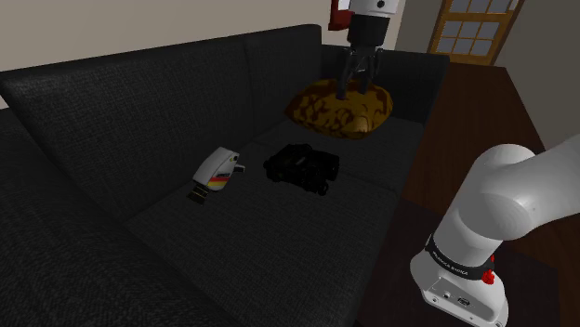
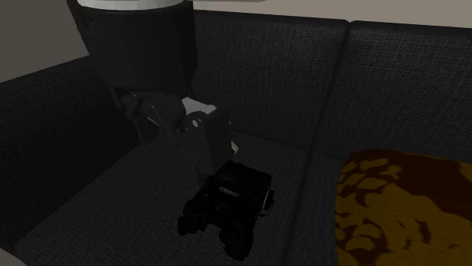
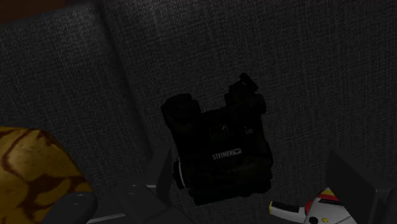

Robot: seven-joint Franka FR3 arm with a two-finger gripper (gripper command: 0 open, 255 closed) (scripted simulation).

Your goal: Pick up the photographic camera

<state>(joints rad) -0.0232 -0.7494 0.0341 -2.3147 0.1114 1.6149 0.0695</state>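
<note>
The photographic camera point(image 1: 217, 173) is a white instant camera with a rainbow stripe, lying on the dark sofa seat point(image 1: 279, 232). My black gripper point(image 1: 360, 88) hangs open high above the seat, to one side of a yellow-brown cushion point(image 1: 339, 107), well off to the shoulder view's right of the camera. In the wrist view the camera point(image 3: 315, 210) shows partly, beside the black binoculars point(image 3: 219, 149); the gripper point(image 3: 242, 194) holds nothing. In the second exterior view the gripper point(image 2: 178, 125) covers most of the camera point(image 2: 195, 104).
Black binoculars point(image 1: 302, 167) lie between the camera and the cushion. The sofa's backrest point(image 1: 167, 93) rises behind them. A dark wooden floor point(image 1: 483, 111) and a paned door point(image 1: 474, 28) are at the shoulder view's right, near the arm's stand point(image 1: 460, 279).
</note>
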